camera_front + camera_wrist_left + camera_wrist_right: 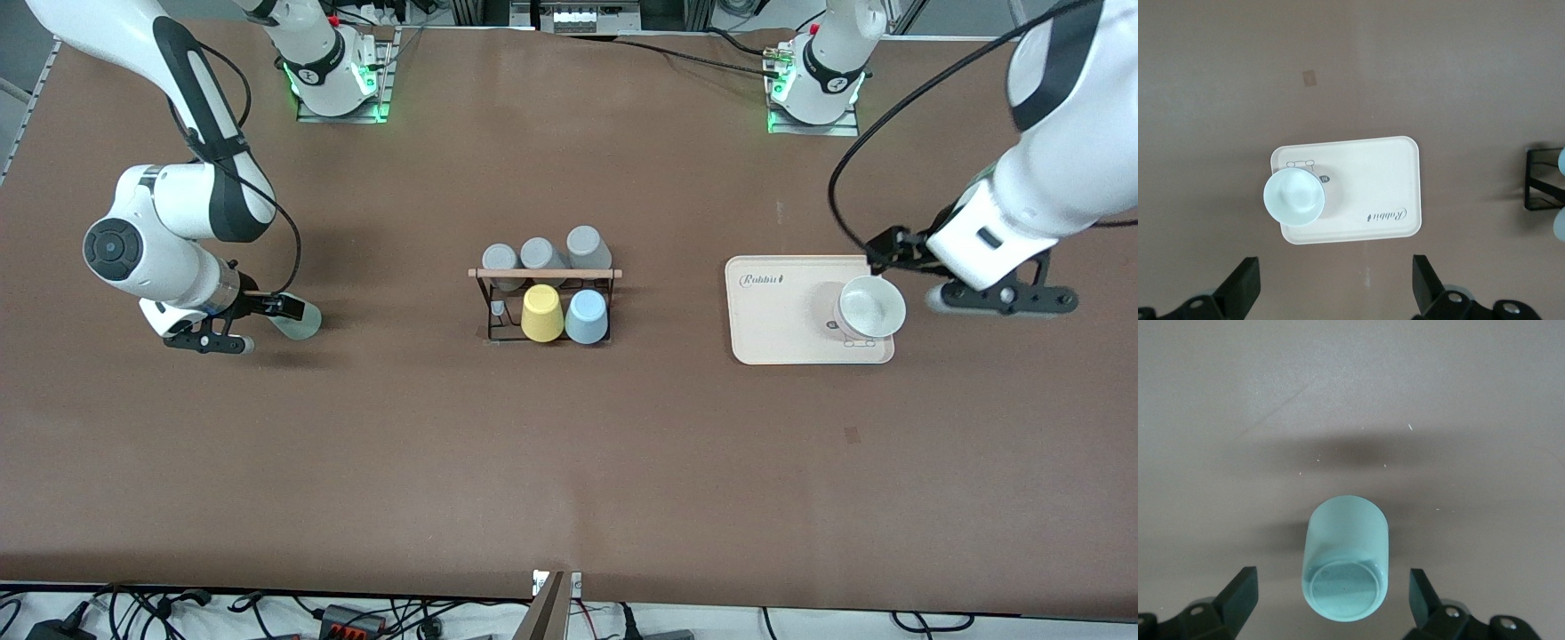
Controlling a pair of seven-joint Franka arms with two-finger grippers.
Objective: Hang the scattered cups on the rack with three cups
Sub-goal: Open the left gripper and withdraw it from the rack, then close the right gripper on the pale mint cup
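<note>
Mint-green plastic marks the first loose cup (1347,561), standing upside down on the brown surface (569,462) toward the right arm's end. The right claw (1331,600) hovers low over it, jaws spread wide on either side and touching nothing. A second pale cup (872,307) stands mouth-up on the cream tray (782,311) toward the left arm's end; the left claw (1336,288) hangs over the tray's edge, jaws also wide apart. Between them, the black wire rack (544,302) with its wooden rod already carries three grey cups plus a yellow and a blue one. Being round and upside down, the mint cup could tip or squirt away if the jaws close off-centre.
</note>
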